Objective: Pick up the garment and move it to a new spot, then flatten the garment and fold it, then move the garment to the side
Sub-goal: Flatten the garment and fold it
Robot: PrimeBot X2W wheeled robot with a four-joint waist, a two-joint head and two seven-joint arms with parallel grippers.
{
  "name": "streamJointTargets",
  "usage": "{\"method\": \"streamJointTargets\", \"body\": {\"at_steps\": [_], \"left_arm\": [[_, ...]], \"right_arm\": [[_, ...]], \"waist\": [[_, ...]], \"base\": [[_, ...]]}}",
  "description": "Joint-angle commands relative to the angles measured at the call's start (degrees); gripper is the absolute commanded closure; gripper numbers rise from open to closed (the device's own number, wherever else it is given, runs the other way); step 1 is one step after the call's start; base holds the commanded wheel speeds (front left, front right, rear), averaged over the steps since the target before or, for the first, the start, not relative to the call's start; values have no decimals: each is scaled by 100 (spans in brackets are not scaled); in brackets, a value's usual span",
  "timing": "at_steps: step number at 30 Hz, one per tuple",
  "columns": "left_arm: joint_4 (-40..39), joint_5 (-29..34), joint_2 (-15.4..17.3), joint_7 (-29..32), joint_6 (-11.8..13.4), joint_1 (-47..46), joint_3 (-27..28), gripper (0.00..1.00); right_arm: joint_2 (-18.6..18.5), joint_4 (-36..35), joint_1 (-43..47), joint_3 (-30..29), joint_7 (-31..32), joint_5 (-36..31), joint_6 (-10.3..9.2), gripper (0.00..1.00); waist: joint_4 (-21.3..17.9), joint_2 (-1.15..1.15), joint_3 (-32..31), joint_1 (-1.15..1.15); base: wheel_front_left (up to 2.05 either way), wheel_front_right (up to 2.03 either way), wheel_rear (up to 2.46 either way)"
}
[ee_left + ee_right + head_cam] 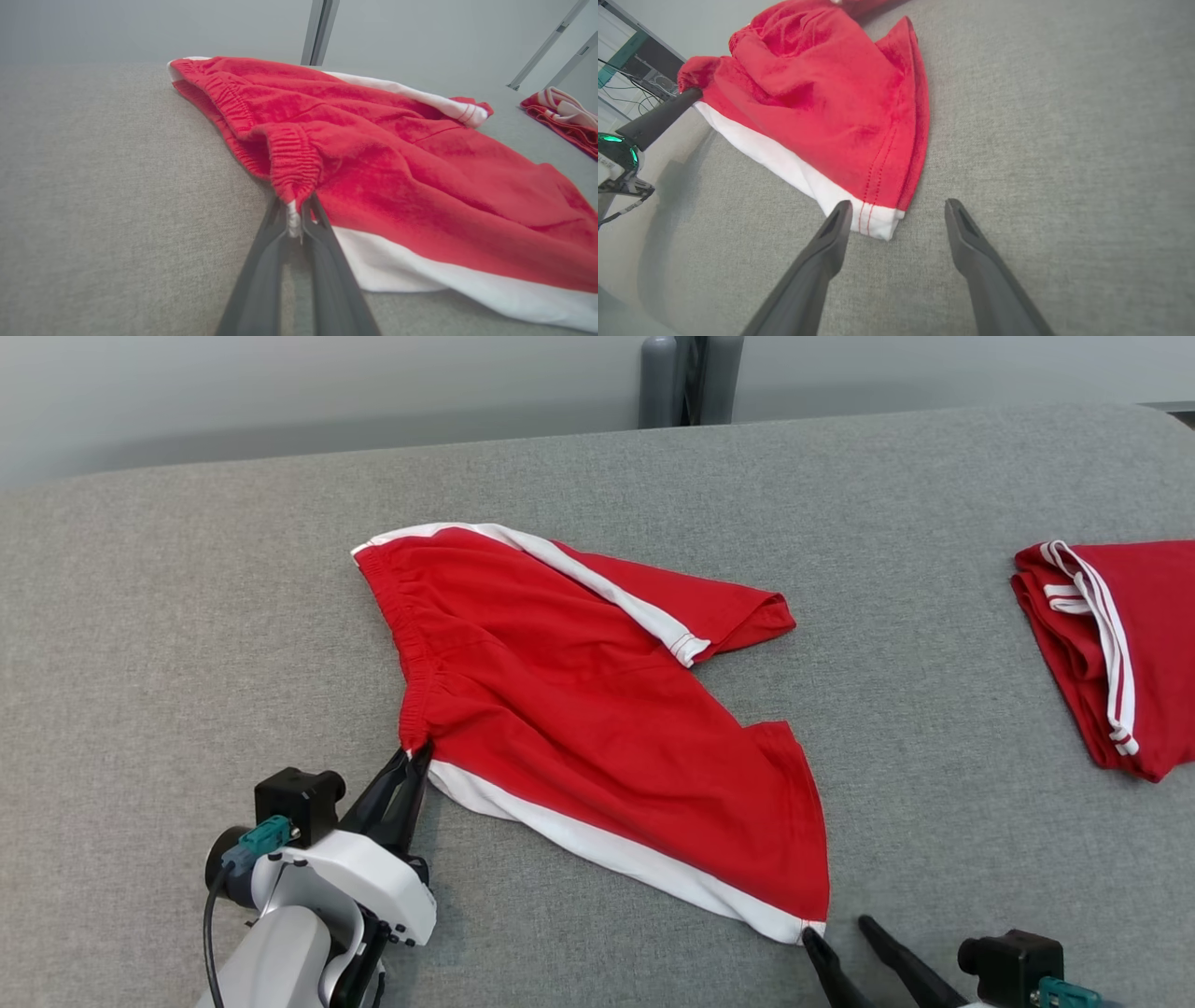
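Observation:
The garment (pixel 579 709) is a pair of red shorts with white side stripes, spread loosely on the grey table (pixel 187 616). My left gripper (pixel 417 753) is shut on the near corner of its elastic waistband; in the left wrist view the pinched waistband (pixel 294 172) bunches up between the closed fingers of the left gripper (pixel 295 219). My right gripper (pixel 837 929) stands open at the lower hem corner. In the right wrist view the right gripper (pixel 899 212) straddles the white-striped hem corner (pixel 878 224) of the garment (pixel 822 93), which lies just inside the left finger, not clamped.
A second red garment (pixel 1111 644) with white stripes lies folded at the table's right edge, also visible as the folded garment (pixel 565 116) in the left wrist view. A grey post (pixel 686 378) stands behind the table's far edge. Bare grey cloth surrounds the shorts.

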Motion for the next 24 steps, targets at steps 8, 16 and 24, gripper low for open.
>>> {"method": "streamJointTargets", "body": {"at_steps": [8, 16, 24], "left_arm": [[41, -35, 11, -44, 26, 25, -44, 100], [22, -43, -1, -53, 37, 19, -84, 100], [-20, -55, -19, -72, 35, -34, -128, 100]], "right_arm": [[-153, -54, 52, 130, 323, 256, 1, 0], [-52, 199, -132, 209, 377, 270, 1, 0], [56, 484, -352, 284, 263, 199, 1, 0]], "waist": [[57, 0, -73, 0], [142, 0, -114, 0], [222, 0, -49, 0]], "base": [[0, 0, 0], [0, 0, 0], [0, 0, 0]]}}
